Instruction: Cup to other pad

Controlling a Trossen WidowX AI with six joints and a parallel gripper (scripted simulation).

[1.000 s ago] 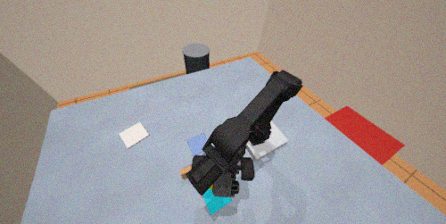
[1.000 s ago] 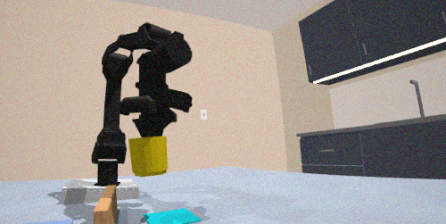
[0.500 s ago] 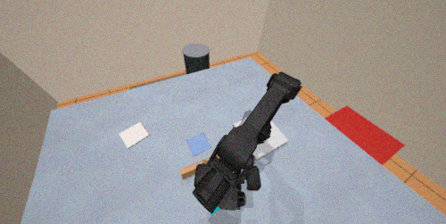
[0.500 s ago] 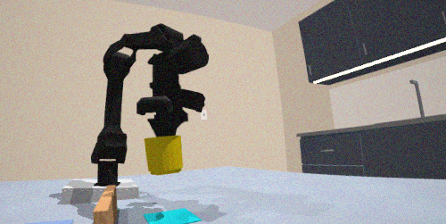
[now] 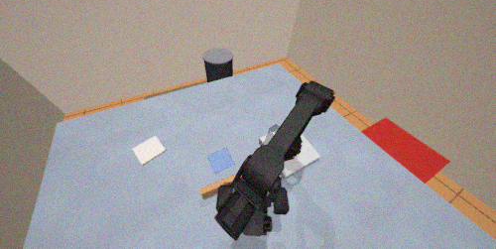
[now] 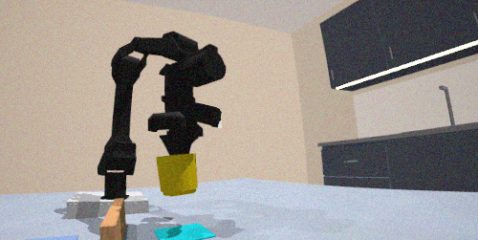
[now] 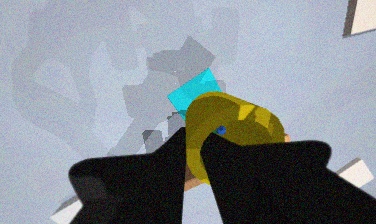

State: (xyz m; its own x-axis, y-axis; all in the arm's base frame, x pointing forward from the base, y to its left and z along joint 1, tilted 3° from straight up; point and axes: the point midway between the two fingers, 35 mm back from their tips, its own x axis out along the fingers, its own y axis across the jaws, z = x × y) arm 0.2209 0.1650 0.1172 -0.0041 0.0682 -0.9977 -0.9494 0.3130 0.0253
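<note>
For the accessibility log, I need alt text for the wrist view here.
The black pincer grips the rim of a yellow cup held above a pale blue table, with one blue marble visible inside. A cyan pad lies on the table just beyond the cup.

arm [image 6: 121, 114]: matte black, blocky faceted links
base [image 6: 107, 202]: pale grey square plate
hand [image 7: 194, 150]: two black tapered fingers

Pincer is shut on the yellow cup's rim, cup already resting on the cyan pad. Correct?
Not quite. The pincer is shut on the yellow cup at its rim, but the cup hangs in the air, above the table. The exterior view shows the cyan pad lying lower, untouched.
</note>
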